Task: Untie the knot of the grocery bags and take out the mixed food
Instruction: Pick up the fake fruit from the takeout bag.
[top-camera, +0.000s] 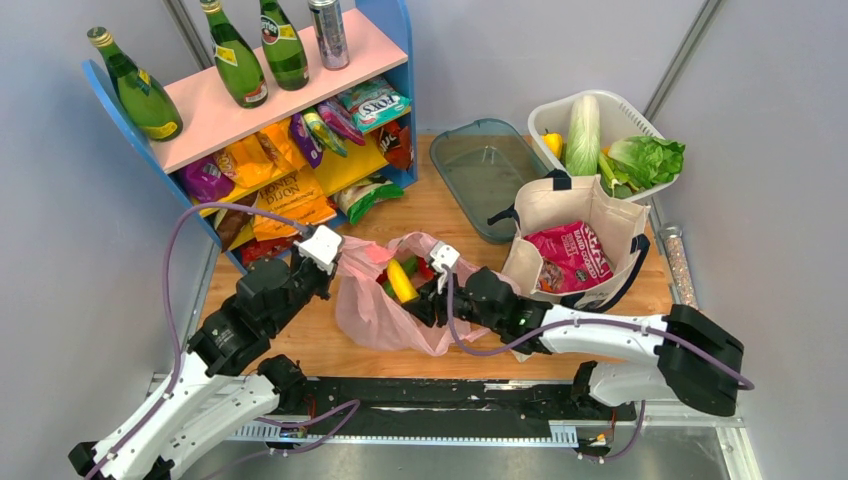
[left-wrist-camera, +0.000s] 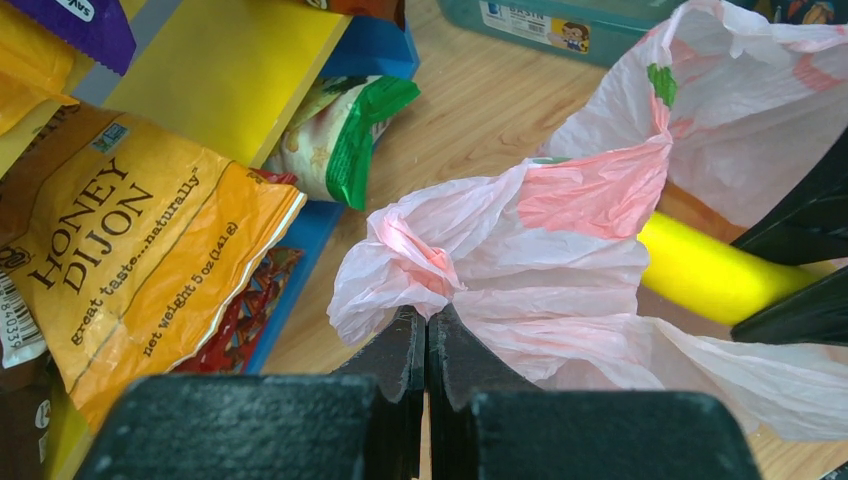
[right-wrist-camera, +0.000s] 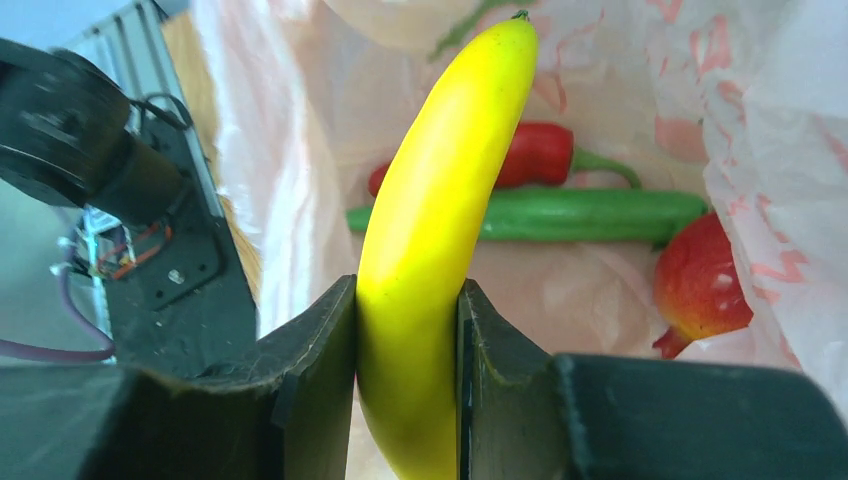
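Pink plastic is pinched tight in your left gripper (left-wrist-camera: 427, 325). Its jaws are pressed together on a bunched, crumpled fold at the left rim of the pink plastic bag (top-camera: 365, 310). That bag lies on the wooden table (top-camera: 312, 345) between your two arms, with its mouth gaping.

Over on the other side, your right gripper (right-wrist-camera: 408, 300) reaches into that mouth and clamps the banana (right-wrist-camera: 450, 150) at its lower half, one finger on each side. The fruit's tip points away from the wrist camera.

Look past the banana on the right wrist view. A red pepper (right-wrist-camera: 540, 155), a cucumber (right-wrist-camera: 590, 215) and a red round fruit (right-wrist-camera: 700, 285) lie deep in the bag against the thin film.

From above, the canvas tote (top-camera: 560, 215) stands just to the right of the pink bag with a magenta crisp packet (top-camera: 570, 255) inside it. The white basket (top-camera: 640, 125) behind the tote holds lettuce (top-camera: 650, 158). Near your left gripper, a Honey Dijon packet (left-wrist-camera: 120, 250) leans out of the blue shelf (top-camera: 398, 40).
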